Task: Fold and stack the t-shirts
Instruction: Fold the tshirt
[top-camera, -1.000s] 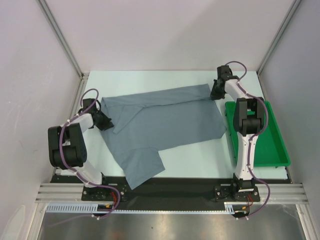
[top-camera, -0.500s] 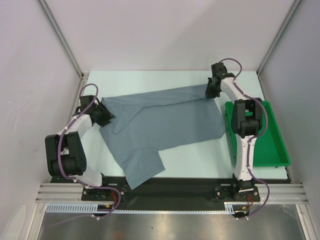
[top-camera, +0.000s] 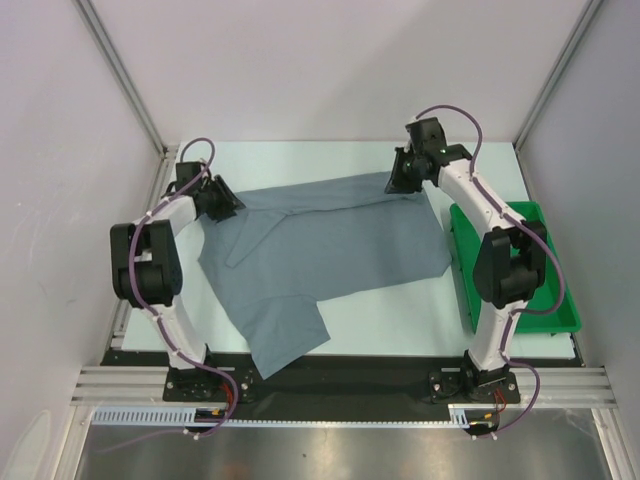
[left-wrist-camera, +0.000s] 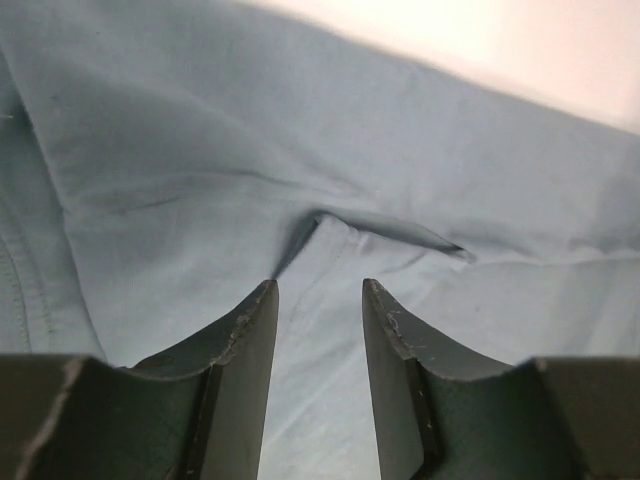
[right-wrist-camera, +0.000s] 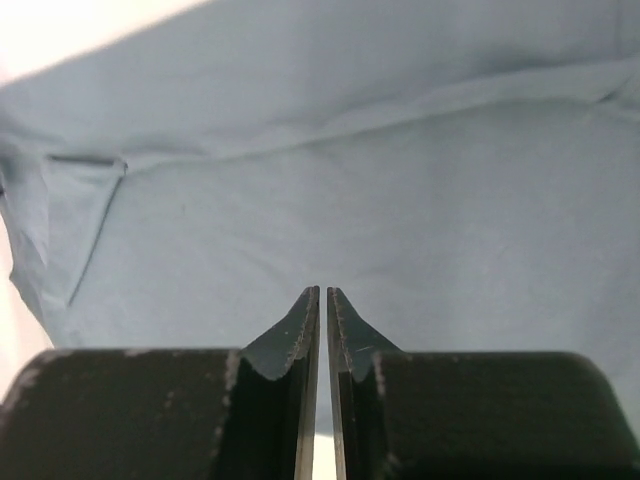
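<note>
A slate blue-grey cotton t-shirt (top-camera: 340, 250) lies spread on the white table (top-camera: 400, 335) just left of the green plastic tray (top-camera: 555, 300). Its right edge is close beside the tray's left rim, and one sleeve points toward the near edge.

The left gripper (top-camera: 230, 205) sits low over the shirt's far corner, the one farthest from the tray. Its fingers stand clearly apart with nothing between them, only creased cloth (left-wrist-camera: 200, 150) below.

The right gripper (top-camera: 397, 185) hangs over the shirt's far edge, a little beyond the tray's far-left corner. Its fingers are all but together, with a thin slit and no cloth in it; flat fabric (right-wrist-camera: 400, 200) lies underneath.
</note>
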